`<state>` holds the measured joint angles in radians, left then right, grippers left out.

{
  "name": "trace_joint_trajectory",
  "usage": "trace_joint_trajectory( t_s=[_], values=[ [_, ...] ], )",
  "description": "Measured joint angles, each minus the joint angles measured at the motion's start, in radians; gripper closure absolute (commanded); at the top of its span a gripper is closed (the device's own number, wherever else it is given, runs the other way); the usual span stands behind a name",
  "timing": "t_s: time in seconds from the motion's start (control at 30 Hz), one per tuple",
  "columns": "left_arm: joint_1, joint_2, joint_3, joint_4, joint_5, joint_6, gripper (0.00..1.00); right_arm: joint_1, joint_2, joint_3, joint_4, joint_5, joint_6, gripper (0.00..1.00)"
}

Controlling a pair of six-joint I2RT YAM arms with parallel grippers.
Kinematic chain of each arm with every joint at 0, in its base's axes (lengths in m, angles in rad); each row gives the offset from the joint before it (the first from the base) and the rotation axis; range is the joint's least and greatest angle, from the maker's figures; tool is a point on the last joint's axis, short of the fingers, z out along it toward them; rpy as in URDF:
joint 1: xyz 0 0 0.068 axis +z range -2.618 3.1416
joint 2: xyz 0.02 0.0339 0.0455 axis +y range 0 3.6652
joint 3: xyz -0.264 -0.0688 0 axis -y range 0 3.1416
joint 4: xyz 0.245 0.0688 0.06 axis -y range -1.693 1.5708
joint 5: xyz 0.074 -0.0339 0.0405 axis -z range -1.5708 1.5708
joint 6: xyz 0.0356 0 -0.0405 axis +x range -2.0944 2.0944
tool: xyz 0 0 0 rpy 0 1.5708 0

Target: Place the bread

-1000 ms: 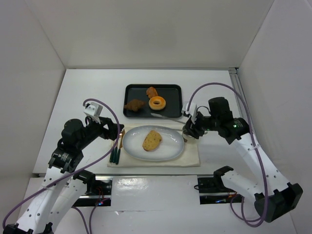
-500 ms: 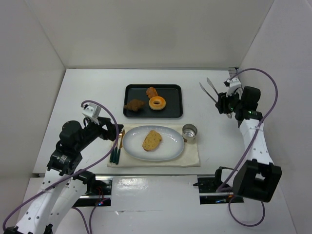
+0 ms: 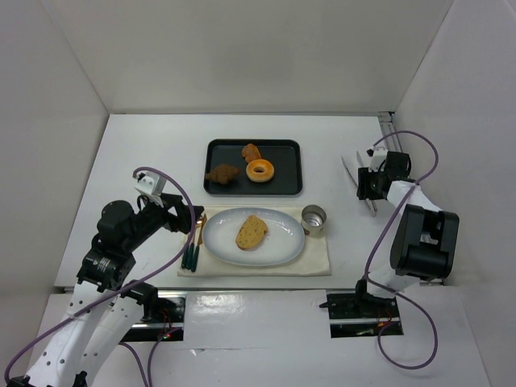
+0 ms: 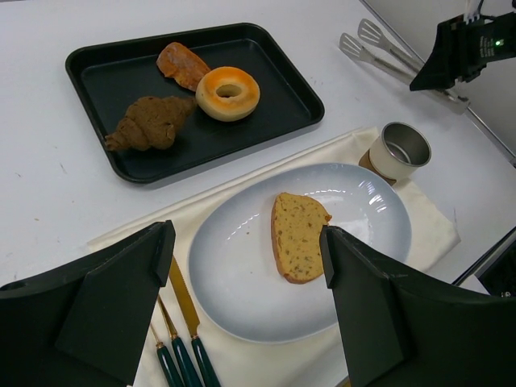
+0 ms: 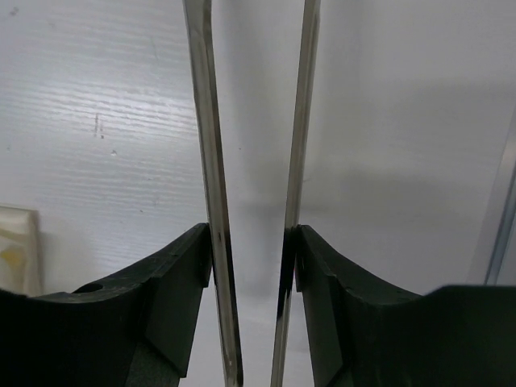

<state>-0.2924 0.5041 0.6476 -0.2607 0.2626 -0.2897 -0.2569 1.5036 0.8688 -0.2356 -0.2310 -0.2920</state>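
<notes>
The bread (image 3: 251, 231), a flat tan slice with a brown crust, lies on the pale oval plate (image 3: 218, 242). The left wrist view shows the bread (image 4: 298, 236) lying free on the plate (image 4: 234, 306). My left gripper (image 3: 189, 219) hangs open by the plate's left side, and between its fingers (image 4: 246, 242) there is nothing but the plate below. My right gripper (image 3: 368, 182) is far off at the table's right side, shut on metal tongs (image 3: 353, 168). Its pads press the two tong arms (image 5: 205, 121) from outside, around (image 5: 251, 250).
A black tray (image 3: 286, 184) behind the plate holds an orange ring doughnut (image 3: 260, 169), a dark brown pastry (image 3: 222, 172) and a reddish piece (image 3: 251, 151). A metal cup (image 3: 313, 217) stands at the plate's right. Green-handled cutlery (image 3: 192, 251) lies on the cloth (image 3: 318, 260).
My right arm has swung from beside the cup out to the table's far right, carrying the tongs. The left arm and the bread have stayed where they were.
</notes>
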Motion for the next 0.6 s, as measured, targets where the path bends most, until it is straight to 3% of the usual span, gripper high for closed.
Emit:
trace_joint_trajectory(
  t_s=[0.17,0.37,0.53,0.57,0.6],
  values=[
    [0.0,0.0,0.0,0.0,0.001,0.0,0.1,0.002,0.073,0.001,-0.016,0.033,0.0,0.41],
    [0.0,0.0,0.0,0.0,0.001,0.0,0.1,0.002,0.089,0.003,-0.044,0.033,-0.007,0.15],
    [0.0,0.0,0.0,0.0,0.001,0.0,0.1,-0.005,0.085,0.01,-0.057,0.018,-0.014,0.11],
    [0.0,0.0,0.0,0.0,0.001,0.0,0.1,-0.008,0.078,0.01,-0.061,0.013,-0.015,0.0],
    [0.0,0.0,0.0,0.0,0.001,0.0,0.1,-0.012,0.063,0.01,-0.07,0.01,-0.014,0.0]
  ],
)
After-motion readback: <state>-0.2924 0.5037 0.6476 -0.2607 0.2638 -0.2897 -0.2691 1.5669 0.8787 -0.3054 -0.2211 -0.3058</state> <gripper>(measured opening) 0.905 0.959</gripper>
